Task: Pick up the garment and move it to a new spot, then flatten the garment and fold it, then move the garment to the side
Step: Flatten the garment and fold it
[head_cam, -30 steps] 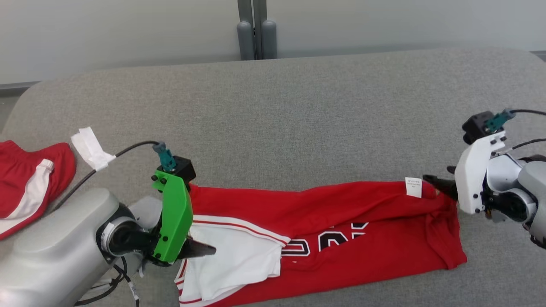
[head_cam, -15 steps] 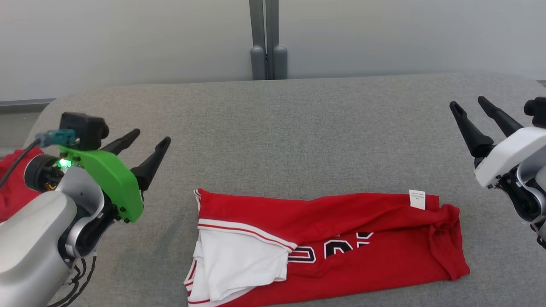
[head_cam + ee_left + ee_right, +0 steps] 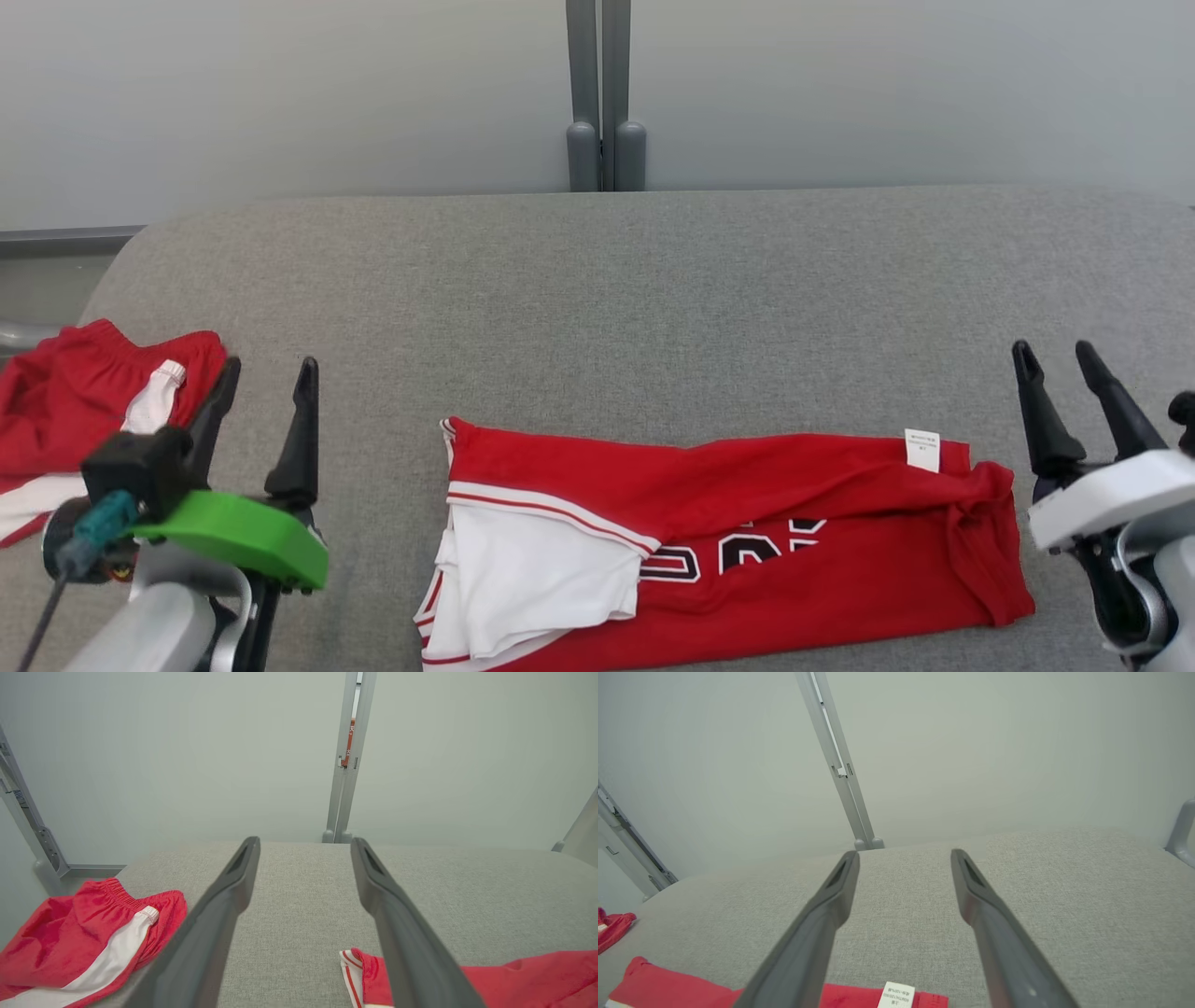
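Observation:
The garment is a red jersey with white trim and black lettering, lying folded into a long band near the front of the grey table. Its left corner shows in the left wrist view, and its white label edge shows in the right wrist view. My left gripper is open, raised off the table to the left of the garment. My right gripper is open too, just past the garment's right end. Neither holds anything.
A second red garment with a white stripe lies crumpled at the table's left edge, also seen as red shorts. A grey post stands behind the table against a pale wall.
Both grippers have come off the garment's ends, pulled back and turned fingers-up. The garment stays flat. The head camera has tilted up, shifting the whole picture.

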